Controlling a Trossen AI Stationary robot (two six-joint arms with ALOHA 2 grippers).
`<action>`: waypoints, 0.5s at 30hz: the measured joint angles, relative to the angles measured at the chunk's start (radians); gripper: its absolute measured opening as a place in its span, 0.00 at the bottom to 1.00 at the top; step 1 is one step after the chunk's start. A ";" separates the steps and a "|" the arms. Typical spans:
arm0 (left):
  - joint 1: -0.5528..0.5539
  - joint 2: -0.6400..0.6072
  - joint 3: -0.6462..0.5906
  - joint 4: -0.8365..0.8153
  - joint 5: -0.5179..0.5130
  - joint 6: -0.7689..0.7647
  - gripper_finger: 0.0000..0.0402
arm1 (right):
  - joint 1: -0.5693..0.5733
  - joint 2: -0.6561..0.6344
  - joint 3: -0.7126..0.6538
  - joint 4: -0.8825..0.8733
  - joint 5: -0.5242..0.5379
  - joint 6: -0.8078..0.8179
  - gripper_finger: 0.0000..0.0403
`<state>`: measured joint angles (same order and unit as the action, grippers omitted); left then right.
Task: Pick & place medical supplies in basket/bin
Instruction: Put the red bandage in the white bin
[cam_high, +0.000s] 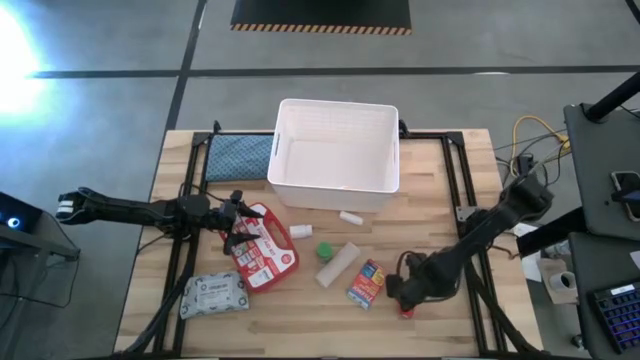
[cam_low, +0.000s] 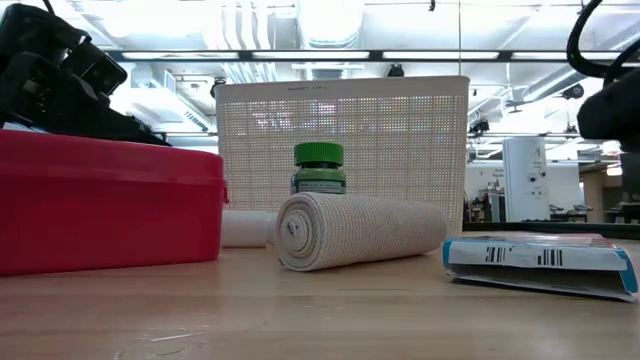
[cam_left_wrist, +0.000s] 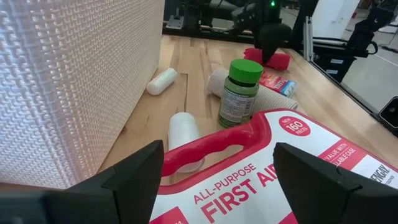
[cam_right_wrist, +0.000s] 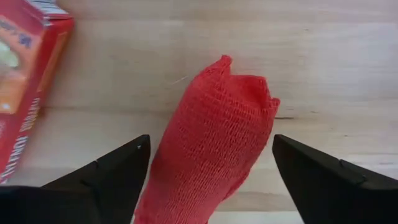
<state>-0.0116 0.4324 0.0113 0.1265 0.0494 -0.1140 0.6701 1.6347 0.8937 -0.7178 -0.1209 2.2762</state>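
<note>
On the worktop's (cam_high: 320, 330) left, the left claw (cam_high: 236, 222) stood spread apart over the handle end of the red-and-white first-aid pouch (cam_high: 265, 248). Behind it sat the white basket (cam_high: 335, 185). At right, the right claw (cam_right_wrist: 205, 162) straddled a red mesh-wrapped roll (cam_right_wrist: 214, 143), fingers apart, apparently not yet gripping

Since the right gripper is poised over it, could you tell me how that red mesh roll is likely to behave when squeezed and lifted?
The red roll shows an open knit weave, so it will probably compress between the open right gripper fingers rather than slip. It looks light. Lying on its side on the table, it might roll if nudged.
</note>
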 joint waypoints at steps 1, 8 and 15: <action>0.000 0.000 0.000 0.000 0.000 0.000 0.70 | 0.000 0.006 0.001 0.000 -0.002 -0.002 0.78; 0.000 0.000 0.000 0.000 0.000 0.000 0.70 | 0.000 0.018 -0.016 0.051 -0.022 0.002 0.66; 0.000 0.000 0.000 0.000 0.000 0.000 0.70 | 0.000 0.020 -0.052 0.128 -0.030 -0.018 0.61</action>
<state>-0.0116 0.4327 0.0113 0.1265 0.0494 -0.1142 0.6697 1.6545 0.8413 -0.5896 -0.1512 2.2578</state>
